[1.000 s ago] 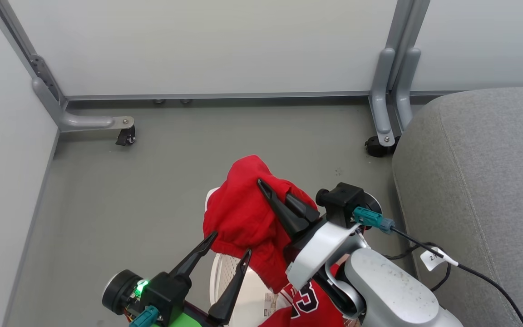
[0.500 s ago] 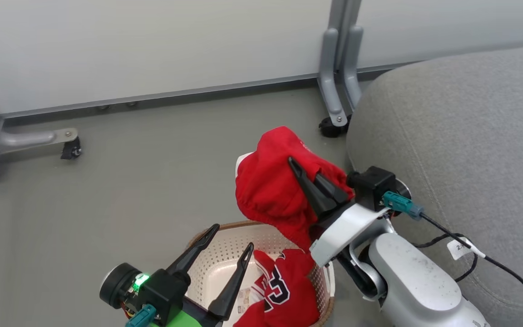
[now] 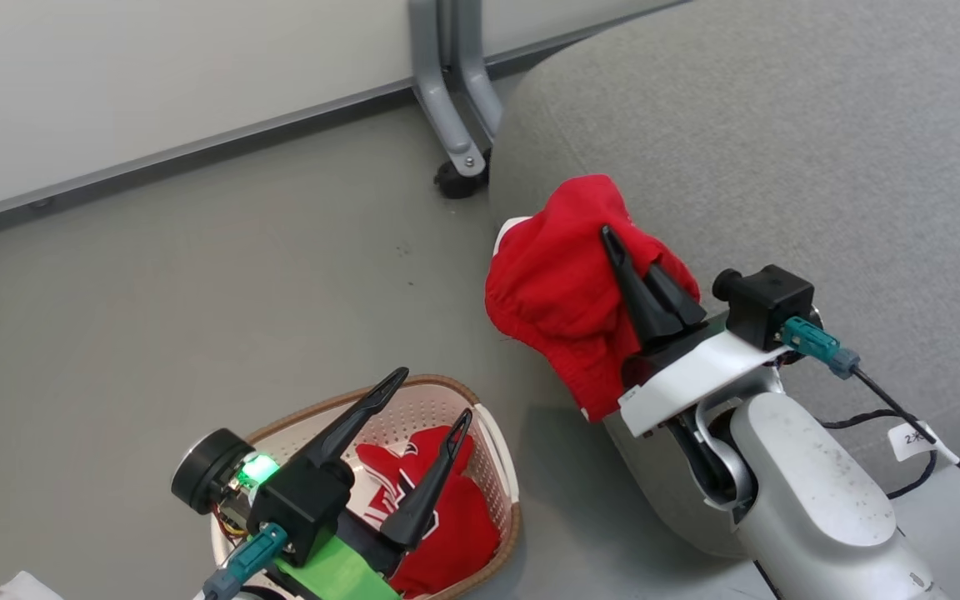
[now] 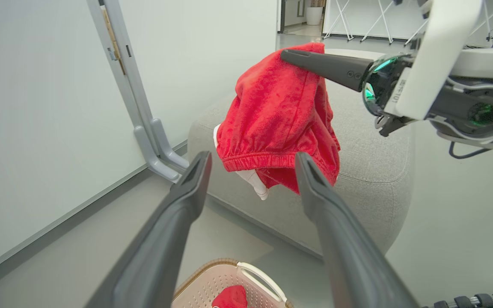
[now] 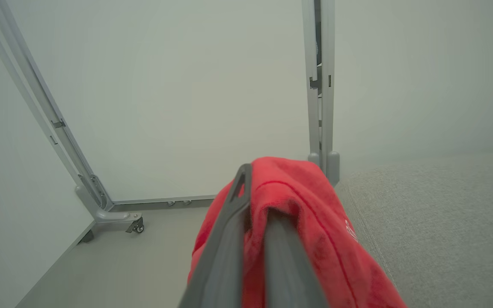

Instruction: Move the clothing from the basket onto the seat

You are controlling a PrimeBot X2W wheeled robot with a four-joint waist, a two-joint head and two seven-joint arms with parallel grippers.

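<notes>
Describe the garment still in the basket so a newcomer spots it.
Left of the big grey seat, a cream perforated basket with a brown rim stands on the floor. Inside lies a red jersey with white markings; unlike the plain red garment clamped in the right hand, nothing holds it.
</notes>
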